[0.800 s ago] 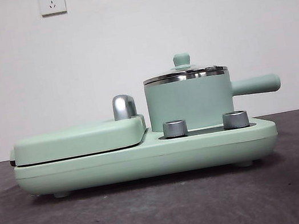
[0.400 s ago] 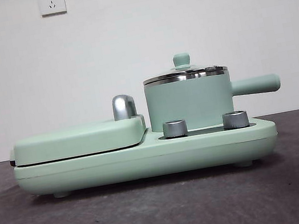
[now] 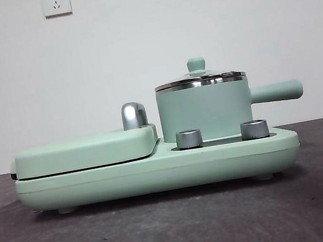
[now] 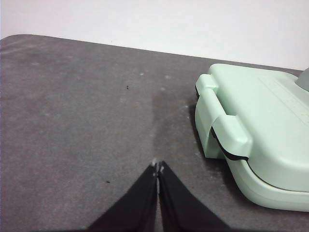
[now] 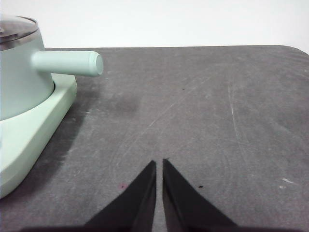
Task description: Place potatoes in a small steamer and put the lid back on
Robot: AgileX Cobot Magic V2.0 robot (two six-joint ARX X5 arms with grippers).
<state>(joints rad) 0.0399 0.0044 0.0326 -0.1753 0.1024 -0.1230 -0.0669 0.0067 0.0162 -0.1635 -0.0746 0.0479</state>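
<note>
mint steamer and lid unmoved, both grippers' fingers together over bare table

Mint grill plate closed on mint base, two steel knobs, dark table, wall sockets

A dark grey table, its matte surface scuffed with pale scratches and a few small specks, carried a mint-green cooking appliance that rested on short feet. Bare tabletop stretched to either side of the unit, visible in both wrist views, and ran back to a white wall. The appliance base was the only object standing directly on the table.
</note>
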